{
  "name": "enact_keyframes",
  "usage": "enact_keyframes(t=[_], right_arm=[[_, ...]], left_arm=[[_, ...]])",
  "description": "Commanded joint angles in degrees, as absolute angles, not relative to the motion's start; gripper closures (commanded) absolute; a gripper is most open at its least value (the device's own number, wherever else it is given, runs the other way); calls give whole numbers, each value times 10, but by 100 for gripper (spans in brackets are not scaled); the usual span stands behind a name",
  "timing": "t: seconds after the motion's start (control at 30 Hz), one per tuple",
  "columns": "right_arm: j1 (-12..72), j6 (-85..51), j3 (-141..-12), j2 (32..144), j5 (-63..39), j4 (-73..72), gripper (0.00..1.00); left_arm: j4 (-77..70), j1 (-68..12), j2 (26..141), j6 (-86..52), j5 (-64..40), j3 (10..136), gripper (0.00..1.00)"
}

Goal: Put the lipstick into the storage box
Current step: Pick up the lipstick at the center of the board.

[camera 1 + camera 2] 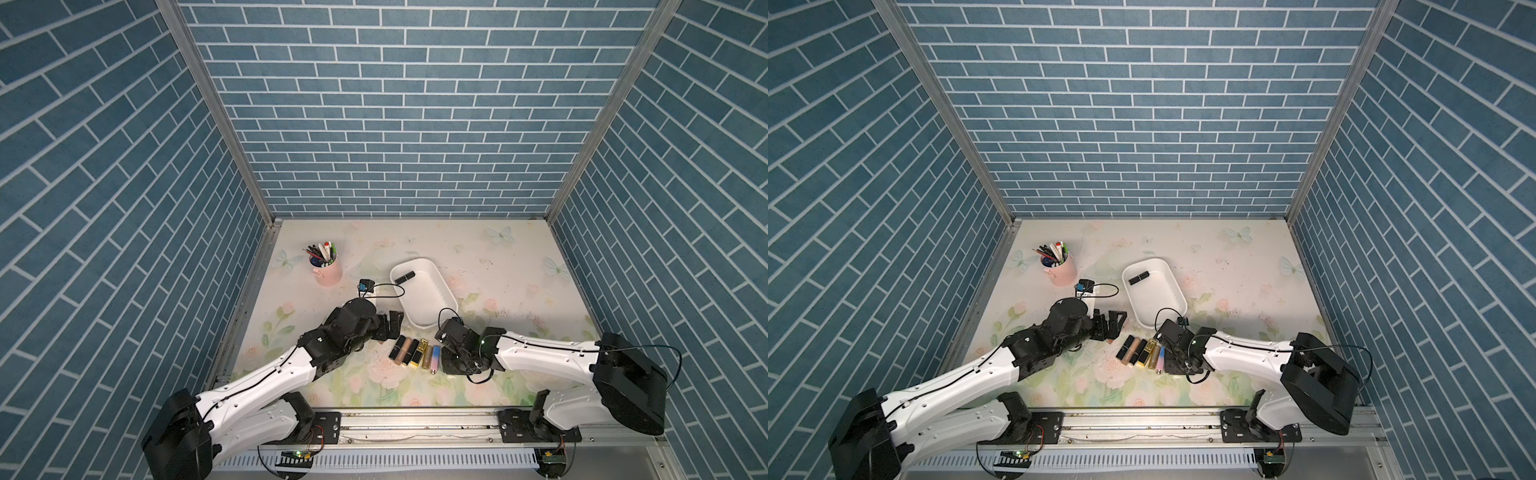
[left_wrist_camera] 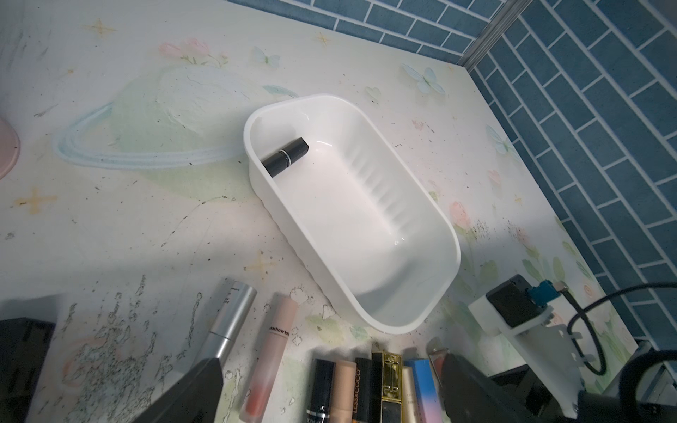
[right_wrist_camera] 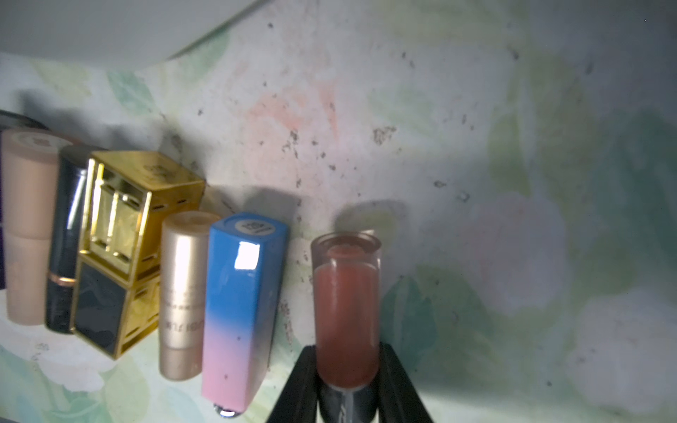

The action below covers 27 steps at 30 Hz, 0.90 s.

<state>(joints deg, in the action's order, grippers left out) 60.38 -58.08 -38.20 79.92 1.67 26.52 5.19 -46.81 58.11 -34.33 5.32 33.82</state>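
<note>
You can read "LESSXCOCO" on one black lipstick tube (image 2: 362, 388) in the row (image 1: 415, 351); the print on the pale pink gloss tube (image 2: 273, 348) is partly legible. Your right gripper (image 3: 347, 349) is clamped on a clear tube of coral-red lipstick (image 3: 346, 311), hidden in both top views, at the row's right end, lower centre of frame. Your left gripper (image 1: 390, 323) stands wide apart; the white plastic storage box (image 2: 454, 238), holding one black lipstick (image 2: 285, 161), lies just above the row.
</note>
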Motion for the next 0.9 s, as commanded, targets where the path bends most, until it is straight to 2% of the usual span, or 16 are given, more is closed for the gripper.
enact_keyframes(t=[0.0,0.33,0.6,0.87], right_arm=[[606,-575,-388,797,41,296,75],[597,-587,-386,736,63,340,79],[532,-583,-344,634,47,361,80],[478,-563,-374,573,52,390,81]], left_arm=[[41,-472,581,-345,58,334,0],[25,-472,596,-347,45,339,0],[0,-472,604,-356,23,339,0],[0,-472,596,-353,16,346,0]])
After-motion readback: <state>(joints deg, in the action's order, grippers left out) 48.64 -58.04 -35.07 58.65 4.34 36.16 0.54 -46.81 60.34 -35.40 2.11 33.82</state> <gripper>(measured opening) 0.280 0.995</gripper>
